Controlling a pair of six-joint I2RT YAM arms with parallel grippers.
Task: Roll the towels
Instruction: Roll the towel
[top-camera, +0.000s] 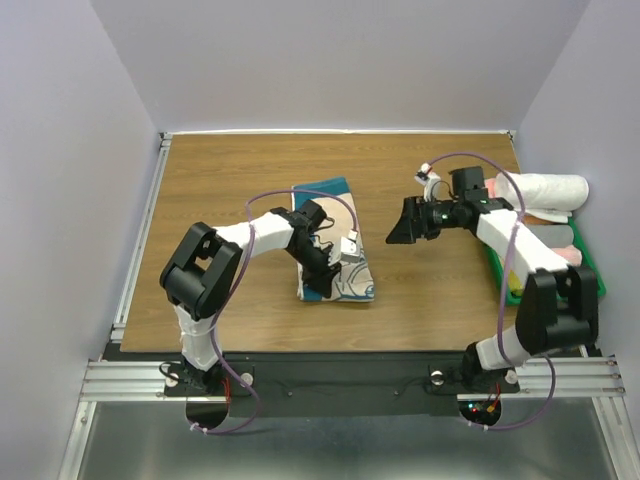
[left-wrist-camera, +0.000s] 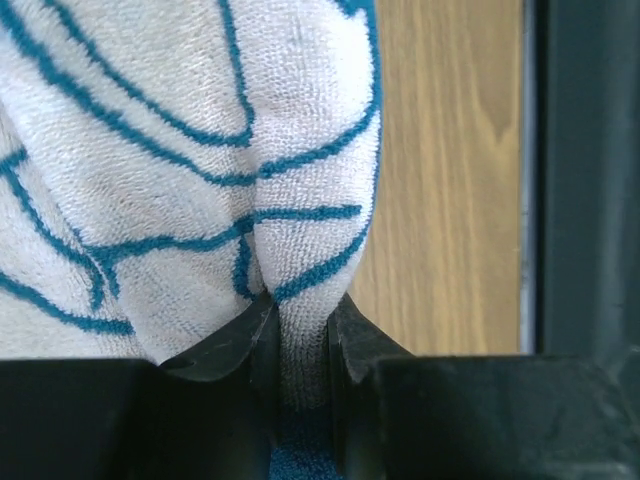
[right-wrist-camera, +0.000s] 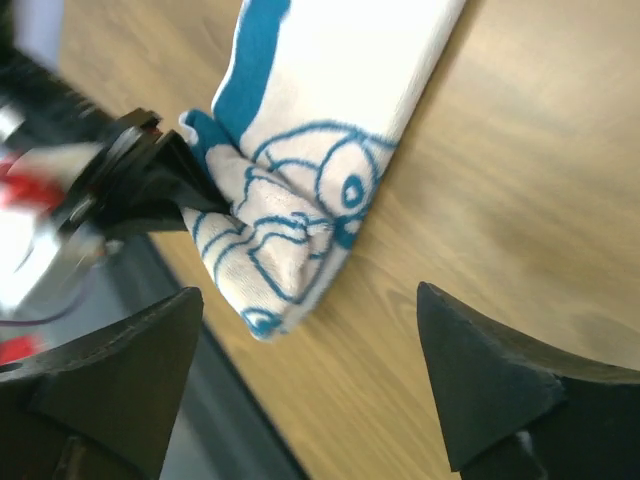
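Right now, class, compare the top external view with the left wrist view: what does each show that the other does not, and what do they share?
Only the top view: both arms, the whole towel, the right claw open and clear of it, and a green bin holding a white roll of cloth. Only the left wrist view: the cloth fold pinched between the fingers, its teal outline lines seen close up. Both: the left claw gripping the towel, and the wooden table.

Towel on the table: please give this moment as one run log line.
left gripper: shut on towel | right gripper: open, clear of towel | towel: on table, near end pinched
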